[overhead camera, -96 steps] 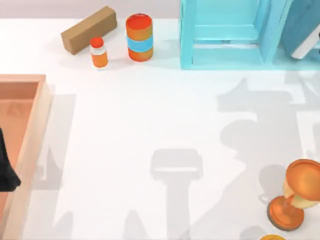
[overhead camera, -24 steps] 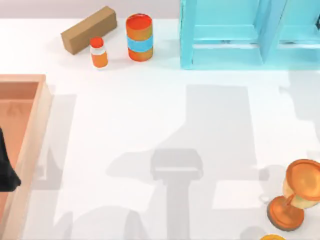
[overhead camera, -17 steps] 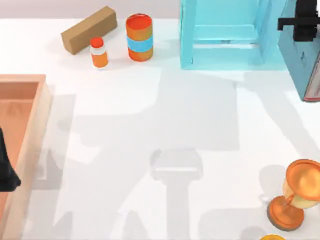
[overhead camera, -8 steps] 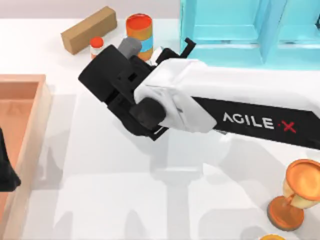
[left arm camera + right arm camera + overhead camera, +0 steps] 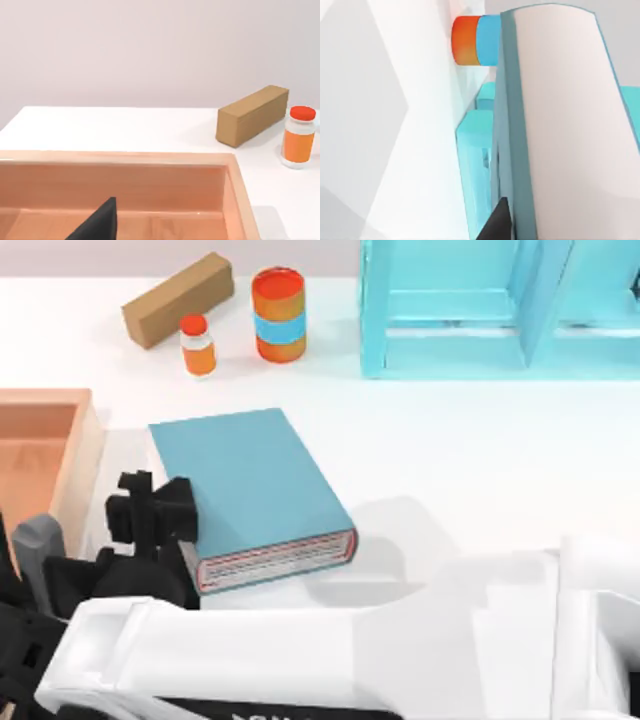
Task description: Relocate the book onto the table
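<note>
- The large thick teal-blue hardcover book (image 5: 245,490) is held in the air, cover up, above the wide white tabletop (image 5: 450,450), left of centre; its white page edge with red trim faces the near side.
- It is just beside the wooden tray (image 5: 60,455) at the tabletop's left, apart from it, and well apart from the light-blue shelf unit (image 5: 470,310) at the far right.
- The right hand (image 5: 150,515) is at the book's near-left corner, black fingers up against the cover's edge, with the white right arm reaching across the near edge of the top view.
- In the right wrist view the book's page block and teal cover fill the near field, with one dark fingertip (image 5: 495,222) pressed to the cover. I judge the hand is closed on the book, though the opposite finger is hidden.
- Progress, as I judge it: the book is off the shelf and is still held above the tabletop, so the carry is not done. What remains is lowering the book onto the tabletop, letting go and pulling the arm clear.
- The left hand sits parked over the wooden tray at the left; I cannot tell its state.
- Beyond the book stand a small orange bottle with a red cap (image 5: 197,345), a brown cardboard box (image 5: 178,298) and an orange can with a blue band (image 5: 278,315).
</note>
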Controlling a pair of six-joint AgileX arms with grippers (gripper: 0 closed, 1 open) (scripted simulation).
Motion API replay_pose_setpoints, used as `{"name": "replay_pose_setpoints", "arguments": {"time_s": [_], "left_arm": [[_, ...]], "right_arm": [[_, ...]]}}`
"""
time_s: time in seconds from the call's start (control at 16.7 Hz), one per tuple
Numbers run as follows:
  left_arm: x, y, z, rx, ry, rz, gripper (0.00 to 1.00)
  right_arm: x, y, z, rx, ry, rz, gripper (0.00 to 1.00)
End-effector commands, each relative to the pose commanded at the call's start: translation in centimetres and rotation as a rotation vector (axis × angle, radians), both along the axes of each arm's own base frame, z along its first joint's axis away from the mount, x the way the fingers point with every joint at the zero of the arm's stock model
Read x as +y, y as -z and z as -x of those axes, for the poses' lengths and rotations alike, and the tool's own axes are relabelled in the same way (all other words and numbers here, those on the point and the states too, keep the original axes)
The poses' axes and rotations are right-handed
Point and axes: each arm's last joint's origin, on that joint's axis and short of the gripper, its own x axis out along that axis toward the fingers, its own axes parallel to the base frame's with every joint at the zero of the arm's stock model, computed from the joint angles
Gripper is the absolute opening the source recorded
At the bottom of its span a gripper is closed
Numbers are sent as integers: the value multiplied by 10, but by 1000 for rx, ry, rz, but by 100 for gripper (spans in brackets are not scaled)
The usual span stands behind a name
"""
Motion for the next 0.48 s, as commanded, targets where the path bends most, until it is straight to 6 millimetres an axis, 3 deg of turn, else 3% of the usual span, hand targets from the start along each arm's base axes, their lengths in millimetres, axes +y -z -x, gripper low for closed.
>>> {"name": "replay_pose_setpoints", "arguments": {"time_s": [0.24,0.3,0.48], "left_arm": [[0,0,0,0,0,0,100],[0,0,0,0,0,0,100],[0,0,0,0,0,0,100]], "right_arm": [[2,1,3,-5,-6,9,0],[3,-16,-1,-16,3,-53,0],[3,-8,3,-11,-1,-24,0]]}}
